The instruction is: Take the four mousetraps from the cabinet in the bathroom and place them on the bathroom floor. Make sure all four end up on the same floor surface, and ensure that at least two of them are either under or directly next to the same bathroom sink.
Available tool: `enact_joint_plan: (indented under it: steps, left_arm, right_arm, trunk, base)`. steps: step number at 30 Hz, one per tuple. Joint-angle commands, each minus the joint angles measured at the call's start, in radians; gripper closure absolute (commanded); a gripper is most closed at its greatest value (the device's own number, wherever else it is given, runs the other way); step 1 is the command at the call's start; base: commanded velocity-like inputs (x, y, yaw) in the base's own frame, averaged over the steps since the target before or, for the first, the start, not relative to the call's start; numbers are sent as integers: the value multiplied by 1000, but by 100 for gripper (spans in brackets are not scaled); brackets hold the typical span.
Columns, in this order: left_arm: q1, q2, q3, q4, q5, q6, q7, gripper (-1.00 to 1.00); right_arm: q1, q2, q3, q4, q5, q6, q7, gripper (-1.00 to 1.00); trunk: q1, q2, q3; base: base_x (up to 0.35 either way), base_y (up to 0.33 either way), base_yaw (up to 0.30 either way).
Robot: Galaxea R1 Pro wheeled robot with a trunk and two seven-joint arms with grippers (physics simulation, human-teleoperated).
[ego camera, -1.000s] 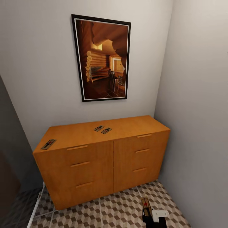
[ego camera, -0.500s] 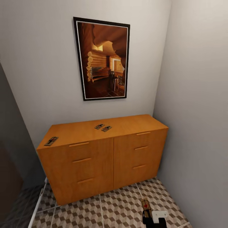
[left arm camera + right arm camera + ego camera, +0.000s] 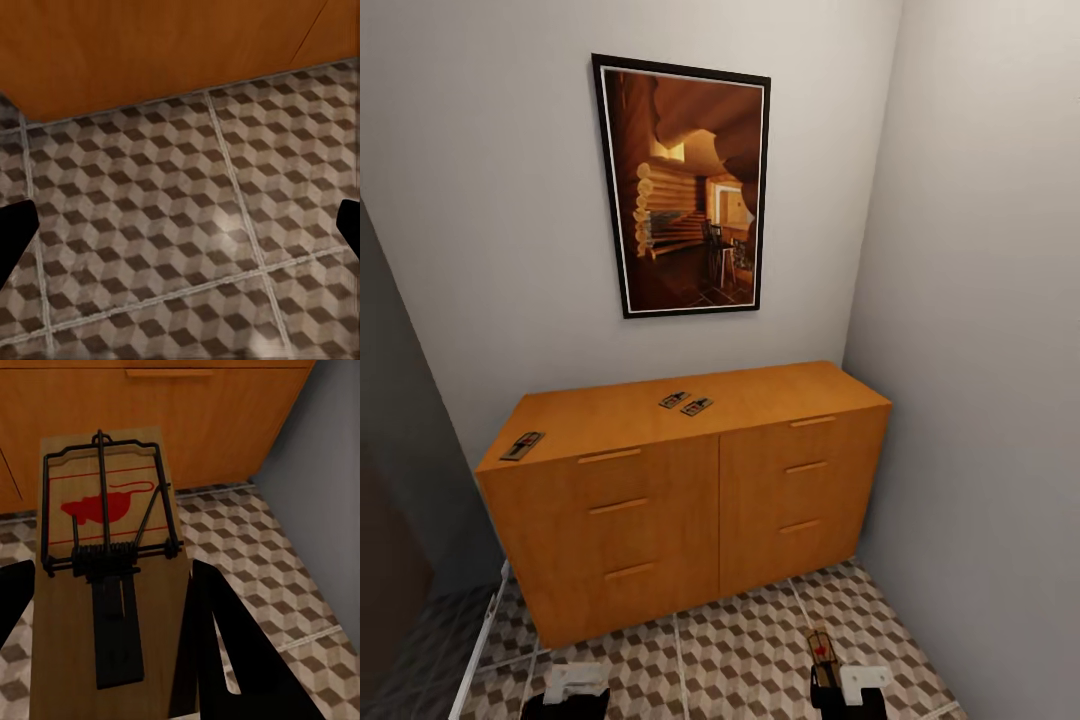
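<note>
The right hand is closed on one mousetrap; the left hand is spread wide, empty. Three mousetraps remain on the cabinet; none is laid on the bathroom floor.

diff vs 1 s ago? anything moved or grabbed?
The camera pulled back a little, then held. The left gripper has come into the head view at the bottom, open over the bathroom floor. The right gripper still holds one mousetrap; three mousetraps stay on the cabinet.

cabinet top — three mousetraps, tiled floor
</note>
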Motion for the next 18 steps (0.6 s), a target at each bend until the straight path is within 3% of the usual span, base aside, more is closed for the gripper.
enact_joint_plan:
  steps: [1,2,8,11,14,18]
  left_arm:
    - [0,4,-1,-39,6,45,0,-100]
    - [0,11,0,-134,6,138,-1,-100]
    - [-2,20,2,-391,5,356,-1,-100]
    - [-16,22,3,-429,5,423,-1,-100]
    - [-48,22,3,-440,5,445,-1,-100]
    - [-128,22,3,-446,5,496,-1,-100]
  right_arm:
    - [-1,0,9,1,-11,-4,-1,100]
    - [-1,0,9,1,-11,-4,-1,100]
    - [-1,-13,9,1,-11,-3,0,100]
    - [-1,-16,9,1,-11,-2,1,100]
    - [-1,-16,9,1,-11,-2,1,100]
    - [-1,-17,9,1,-11,-2,1,100]
  trunk:
    - [0,-1,-1]
    - [0,-1,-1]
    - [0,-1,-1]
    - [0,-1,-1]
    - [0,-1,-1]
    - [0,-1,-1]
  base:
    - [0,0,0]
    - [0,0,0]
    - [0,0,0]
    - [0,0,0]
    - [0,0,0]
    - [0,0,0]
